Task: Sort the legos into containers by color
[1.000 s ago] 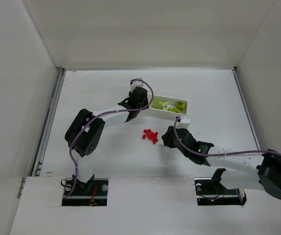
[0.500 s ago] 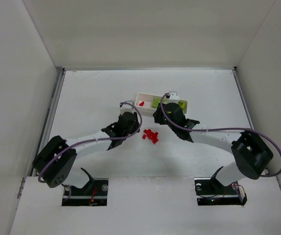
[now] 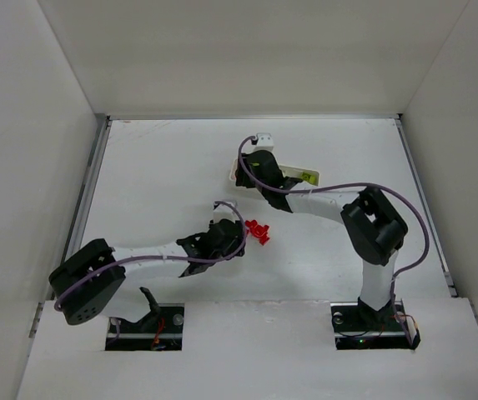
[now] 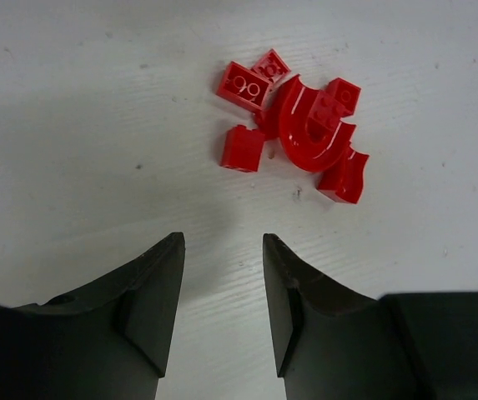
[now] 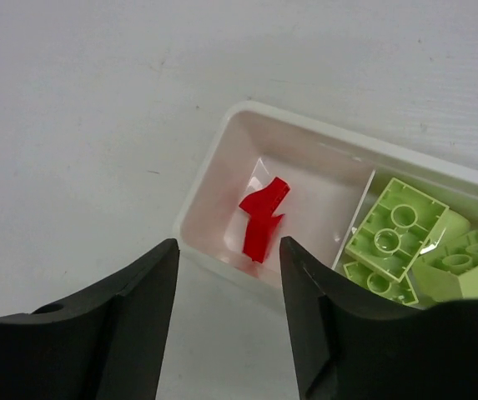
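Setting: a robotics lab test cell, most likely. Evidence: plain white walls (image 3: 22, 167) box in a white counter (image 3: 155, 167) on three sides. A left arm (image 3: 138, 254) and a right arm (image 3: 322, 200) are bolted at its near edge, with purple cables (image 3: 418, 229) looped along both. A metal rail (image 3: 84, 208) runs down the left side.

No legible text — not on legos (image 4: 305, 125) or tray (image 5: 198, 190).

The white desk (image 3: 155, 183) carried red legos (image 4: 301, 125) just ahead of the left pincer (image 4: 222, 243) and the tray (image 5: 205, 171) ahead of the right pincer (image 5: 228, 243)
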